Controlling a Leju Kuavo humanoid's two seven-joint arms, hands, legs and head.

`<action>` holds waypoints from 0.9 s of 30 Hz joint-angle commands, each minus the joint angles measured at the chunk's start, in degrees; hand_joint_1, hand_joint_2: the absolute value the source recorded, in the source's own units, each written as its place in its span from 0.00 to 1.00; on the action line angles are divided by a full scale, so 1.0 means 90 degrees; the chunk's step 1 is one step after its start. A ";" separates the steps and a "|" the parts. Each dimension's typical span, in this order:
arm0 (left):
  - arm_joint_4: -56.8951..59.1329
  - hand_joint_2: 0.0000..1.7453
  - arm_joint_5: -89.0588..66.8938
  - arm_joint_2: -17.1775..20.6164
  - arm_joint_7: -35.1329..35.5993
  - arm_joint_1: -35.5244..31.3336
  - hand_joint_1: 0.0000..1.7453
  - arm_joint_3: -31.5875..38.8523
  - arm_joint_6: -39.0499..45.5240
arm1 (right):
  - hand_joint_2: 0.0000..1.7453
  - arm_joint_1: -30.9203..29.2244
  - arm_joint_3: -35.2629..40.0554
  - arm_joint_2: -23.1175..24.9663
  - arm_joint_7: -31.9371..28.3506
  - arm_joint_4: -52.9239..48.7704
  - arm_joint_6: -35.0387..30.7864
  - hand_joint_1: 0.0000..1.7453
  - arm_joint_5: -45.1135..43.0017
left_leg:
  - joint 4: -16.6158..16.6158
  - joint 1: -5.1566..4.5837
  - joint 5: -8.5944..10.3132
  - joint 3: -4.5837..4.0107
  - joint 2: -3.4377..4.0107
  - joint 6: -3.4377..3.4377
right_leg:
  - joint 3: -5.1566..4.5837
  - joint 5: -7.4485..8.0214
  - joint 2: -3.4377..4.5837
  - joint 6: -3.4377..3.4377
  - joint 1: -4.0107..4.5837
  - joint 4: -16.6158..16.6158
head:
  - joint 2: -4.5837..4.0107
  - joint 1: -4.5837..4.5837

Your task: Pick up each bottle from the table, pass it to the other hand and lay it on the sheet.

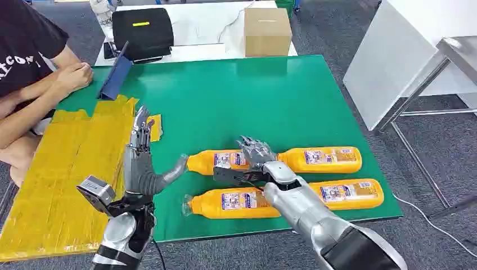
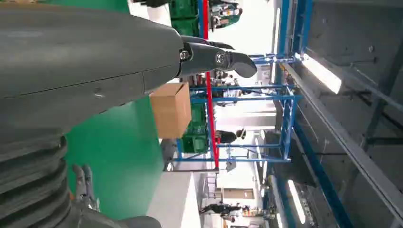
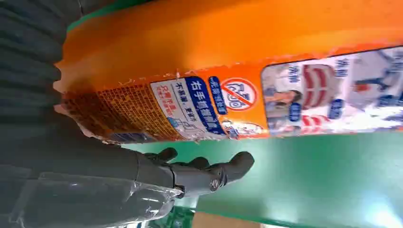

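Several orange bottles with blue-and-white labels lie on their sides on the green table (image 1: 236,95), in two rows. My right hand (image 1: 256,153) rests over the far-left bottle (image 1: 216,161), near its base end. Up close, that bottle (image 3: 228,61) lies against the palm while the fingers stand off it, with green table between. The near-left bottle (image 1: 230,203) lies just in front of my right forearm. My left hand (image 1: 140,163) is held upright with straight fingers and thumb spread, holding nothing, at the edge of the yellow sheet (image 1: 62,169).
A person's arms (image 1: 50,90) rest on the table's far left corner by the sheet. A blue flat object (image 1: 115,76) leans near them. Behind the table stand a black case (image 1: 142,31) and a cardboard box (image 1: 267,31). A yellow scrap (image 1: 155,127) lies beside the sheet.
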 commanded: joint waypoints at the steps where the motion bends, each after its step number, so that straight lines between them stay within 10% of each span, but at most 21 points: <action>1: 0.0133 1.00 -0.0052 0.0004 -0.0029 -0.0100 0.00 -0.0203 -0.0103 | 1.00 -0.0436 0.0233 0.0119 0.0224 0.0818 0.0325 0.77 0.0219 | 0.0000 0.0000 -0.0007 0.0016 0.0001 -0.0005 | 0.0015 -0.0007 -0.0007 -0.0008 0.0002 0.0001 | 0.0000 -0.0002; 5: 0.0096 1.00 -0.0084 0.0005 -0.0022 -0.0099 0.00 -0.0229 -0.0064 | 1.00 -0.0473 0.0254 0.0131 0.0240 0.0875 0.0506 0.98 0.0257 | 0.0000 0.0000 -0.0006 0.0016 -0.0001 -0.0005 | 0.0016 -0.0007 -0.0009 -0.0008 0.0002 0.0001 | 0.0000 -0.0002; 12: 0.0215 1.00 -0.0060 -0.0008 -0.0019 -0.0106 0.00 -0.0166 -0.0029 | 1.00 -0.0389 0.0052 0.0118 0.0124 0.0709 0.0071 1.00 0.0203 | -0.0001 0.0002 -0.0009 0.0029 -0.0002 -0.0007 | 0.0028 -0.0010 -0.0012 -0.0012 0.0004 -0.0001 | 0.0000 -0.0002; 27: -0.0012 1.00 0.0082 0.0130 -0.0013 0.0182 0.00 -0.0234 -0.0078 | 1.00 0.0704 -0.1609 0.0118 -0.1538 -0.1253 -0.3344 1.00 -0.0628 | 0.0000 0.0005 -0.0020 0.0048 0.0006 -0.0010 | 0.0046 -0.0019 -0.0008 -0.0018 0.0009 -0.0002 | 0.0000 -0.0002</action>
